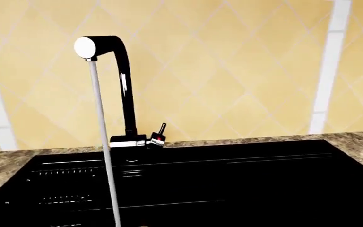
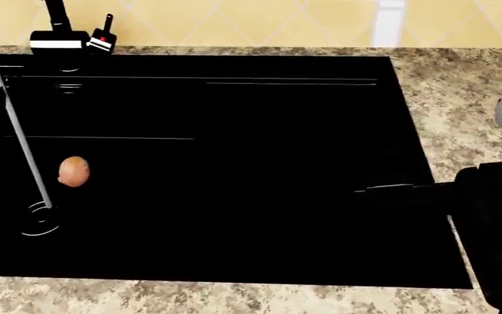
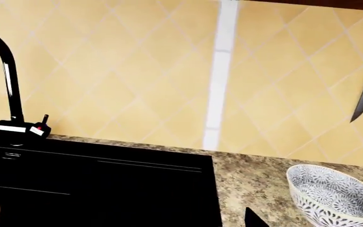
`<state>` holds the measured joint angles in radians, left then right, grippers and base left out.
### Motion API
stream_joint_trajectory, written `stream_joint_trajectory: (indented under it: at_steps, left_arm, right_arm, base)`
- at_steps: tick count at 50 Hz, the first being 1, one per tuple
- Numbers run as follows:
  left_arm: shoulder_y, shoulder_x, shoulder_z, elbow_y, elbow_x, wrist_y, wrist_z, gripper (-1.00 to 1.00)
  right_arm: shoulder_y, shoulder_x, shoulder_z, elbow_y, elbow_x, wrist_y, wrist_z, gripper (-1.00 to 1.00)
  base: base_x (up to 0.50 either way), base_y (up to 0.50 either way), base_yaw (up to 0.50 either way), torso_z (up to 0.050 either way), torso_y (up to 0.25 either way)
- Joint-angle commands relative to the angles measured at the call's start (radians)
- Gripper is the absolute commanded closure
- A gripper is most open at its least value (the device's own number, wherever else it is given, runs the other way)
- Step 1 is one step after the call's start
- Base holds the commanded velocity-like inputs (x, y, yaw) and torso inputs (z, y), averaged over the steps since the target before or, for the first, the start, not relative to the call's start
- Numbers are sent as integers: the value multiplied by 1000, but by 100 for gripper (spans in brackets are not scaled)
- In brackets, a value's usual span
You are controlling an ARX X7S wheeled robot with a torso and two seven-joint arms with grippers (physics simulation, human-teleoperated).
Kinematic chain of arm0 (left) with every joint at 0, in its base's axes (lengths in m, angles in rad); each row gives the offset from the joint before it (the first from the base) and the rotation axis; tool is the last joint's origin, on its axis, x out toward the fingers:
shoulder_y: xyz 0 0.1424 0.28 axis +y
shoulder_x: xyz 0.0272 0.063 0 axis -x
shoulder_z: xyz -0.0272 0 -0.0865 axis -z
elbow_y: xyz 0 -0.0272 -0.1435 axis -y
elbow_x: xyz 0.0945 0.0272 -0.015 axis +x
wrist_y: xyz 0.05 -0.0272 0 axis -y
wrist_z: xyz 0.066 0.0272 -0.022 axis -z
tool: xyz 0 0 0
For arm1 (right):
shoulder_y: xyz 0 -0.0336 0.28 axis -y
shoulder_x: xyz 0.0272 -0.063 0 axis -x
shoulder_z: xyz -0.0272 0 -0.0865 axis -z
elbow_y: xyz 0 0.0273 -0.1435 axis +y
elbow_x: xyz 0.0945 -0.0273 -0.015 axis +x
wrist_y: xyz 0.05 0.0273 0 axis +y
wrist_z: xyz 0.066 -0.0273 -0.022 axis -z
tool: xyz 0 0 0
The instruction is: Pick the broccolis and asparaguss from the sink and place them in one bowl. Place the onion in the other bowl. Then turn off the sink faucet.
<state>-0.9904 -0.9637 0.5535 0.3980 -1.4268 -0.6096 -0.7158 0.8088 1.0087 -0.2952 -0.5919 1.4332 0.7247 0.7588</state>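
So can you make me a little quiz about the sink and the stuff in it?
1. True or false: water is running from the faucet.
2. What lies in the sink near the water stream? A) a broccoli B) an onion C) a knife
3. Fill in: the patterned bowl stands on the ____, outside the sink.

Key:
1. True; a stream falls from the spout.
2. B; the onion is the only vegetable that shows in the basin.
3. Countertop.
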Motion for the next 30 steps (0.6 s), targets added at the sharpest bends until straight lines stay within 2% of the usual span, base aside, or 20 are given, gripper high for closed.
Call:
stream_joint_trajectory:
  at_steps: [1, 5, 13, 30]
  left_arm:
    - [10, 3, -8, 1, 3, 8, 17, -100]
    - [12, -6, -14, 5, -3, 10, 17, -100]
    - [5, 4, -12, 8, -8, 5, 6, -100]
    - [-2, 8, -10, 15, -13, -3, -2, -100]
  right_arm:
    - [18, -32, -11, 22, -26, 5, -18, -100]
    - [12, -37, -14, 26, -35, 1, -26, -100]
    - [-11, -29, -8, 18, -41, -10, -22, -100]
    - [-50, -31, -5, 22, -75, -40, -47, -100]
  base:
    - [0, 500, 0, 0, 0]
    - [96, 438, 0, 0, 0]
    - [139, 165, 0, 0, 0]
    - [302, 165, 0, 0, 0]
